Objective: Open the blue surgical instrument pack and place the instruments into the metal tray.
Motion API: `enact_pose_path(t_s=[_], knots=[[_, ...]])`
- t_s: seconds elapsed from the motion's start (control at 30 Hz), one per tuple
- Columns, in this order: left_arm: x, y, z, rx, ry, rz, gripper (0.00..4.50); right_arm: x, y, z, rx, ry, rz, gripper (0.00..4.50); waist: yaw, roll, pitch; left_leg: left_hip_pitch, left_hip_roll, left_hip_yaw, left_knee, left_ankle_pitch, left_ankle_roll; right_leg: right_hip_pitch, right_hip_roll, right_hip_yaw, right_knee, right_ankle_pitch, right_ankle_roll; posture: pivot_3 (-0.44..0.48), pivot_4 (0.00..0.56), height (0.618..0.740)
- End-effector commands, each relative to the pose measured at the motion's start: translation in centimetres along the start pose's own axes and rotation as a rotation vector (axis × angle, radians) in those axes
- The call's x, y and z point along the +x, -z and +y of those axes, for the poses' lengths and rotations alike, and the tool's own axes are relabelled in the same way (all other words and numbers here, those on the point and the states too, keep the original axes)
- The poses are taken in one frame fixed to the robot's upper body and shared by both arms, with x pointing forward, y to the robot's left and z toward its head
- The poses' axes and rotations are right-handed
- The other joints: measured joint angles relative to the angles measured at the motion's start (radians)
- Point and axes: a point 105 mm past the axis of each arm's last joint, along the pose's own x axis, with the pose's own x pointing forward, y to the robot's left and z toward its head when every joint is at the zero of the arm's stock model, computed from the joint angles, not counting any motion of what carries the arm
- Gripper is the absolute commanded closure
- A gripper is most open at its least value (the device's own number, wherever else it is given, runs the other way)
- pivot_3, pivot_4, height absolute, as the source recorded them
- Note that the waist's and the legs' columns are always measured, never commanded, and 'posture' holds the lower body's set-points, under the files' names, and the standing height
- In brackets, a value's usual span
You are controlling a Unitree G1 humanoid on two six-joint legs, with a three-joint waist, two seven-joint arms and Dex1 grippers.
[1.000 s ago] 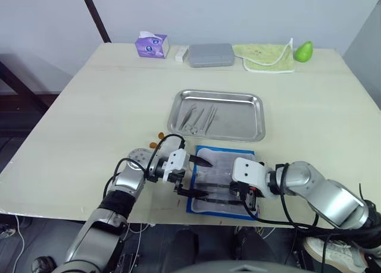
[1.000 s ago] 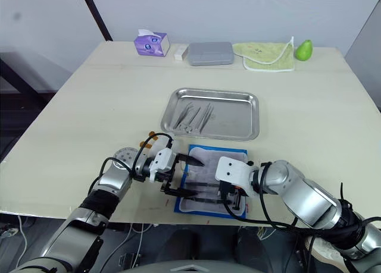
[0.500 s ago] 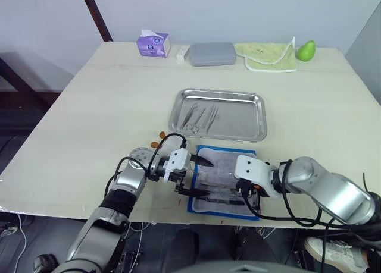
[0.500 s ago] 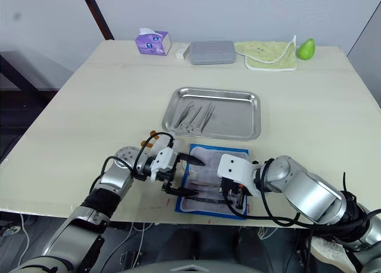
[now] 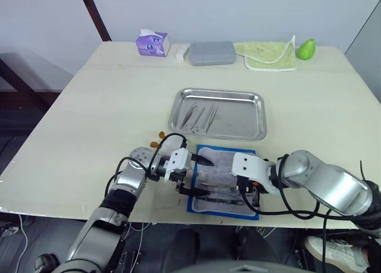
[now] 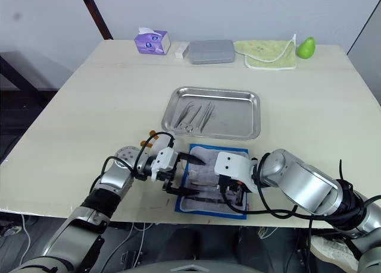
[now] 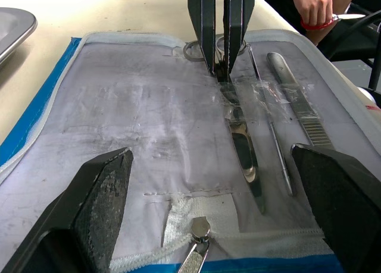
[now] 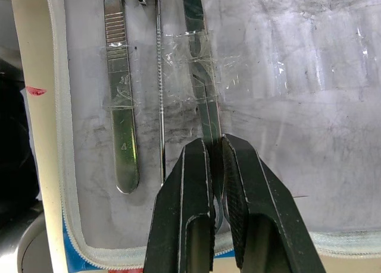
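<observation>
Over the blue surgical instrument pack point(image 5: 226, 181), right end effector point(image 8: 215, 160) pinching scissors point(image 8: 202, 88); left end effector point(image 7: 211, 195) spread wide.

Robotics test room staged for surgical practice: plain wooden desk point(image 5: 89, 118) against a bare wall, steel tray point(image 5: 238, 130), instrument pack point(image 5: 221, 166), tissue box point(image 5: 152, 44), loose floor cables point(image 5: 15, 240).

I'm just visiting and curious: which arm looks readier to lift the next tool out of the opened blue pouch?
The right. Its right gripper is already pinched on the silvery scissors in the blue surgical instrument pack; the left gripper hovers open.
</observation>
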Motion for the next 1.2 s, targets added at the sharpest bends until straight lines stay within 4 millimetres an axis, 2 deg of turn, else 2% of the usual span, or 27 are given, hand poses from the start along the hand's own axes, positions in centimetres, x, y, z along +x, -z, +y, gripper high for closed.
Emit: enact_pose_path(t_s=[0.03, 0.4, 0.57, 1.2], knots=[[0.8, 1.9, -1.2, -0.072, 0.035, 0.064, 0.00, -1.0, -1.0, -1.0, -0.026, 0.061, -0.021, 4.48, 0.000, 0.000, 0.000, 0.000, 0.000, 0.000, 0.000, 0.000, 0.000, 0.000, 0.000, 0.000, 0.000, 0.000, 0.000, 0.000, 0.150, 0.740], [0.7, 1.9, -1.2, -0.072, 0.034, 0.072, 0.00, -1.9, -1.3, -1.3, -0.037, 0.083, -0.021, 4.48, -0.001, 0.001, 0.000, -0.007, 0.000, -0.002, 0.002, 0.000, 0.000, -0.006, 0.000, -0.002, 0.001, 0.000, 0.000, 0.000, 0.150, 0.740], [0.9, 2.0, -1.1, -0.073, 0.033, 0.080, 0.00, -2.2, -2.1, -1.5, -0.051, 0.094, -0.033, 4.48, -0.001, 0.002, 0.001, -0.008, -0.001, -0.005, 0.002, 0.000, 0.000, -0.006, 0.000, -0.004, 0.001, 0.000, 0.000, 0.000, 0.150, 0.740], [1.4, 2.1, -1.4, -0.084, 0.059, 0.122, 0.00, -2.0, -2.7, -1.6, -0.149, 0.106, 0.019, 4.48, -0.006, 0.004, 0.003, -0.010, -0.001, -0.008, 0.002, 0.000, 0.000, -0.006, -0.001, -0.008, 0.001, 0.000, 0.000, 0.000, 0.150, 0.740]])
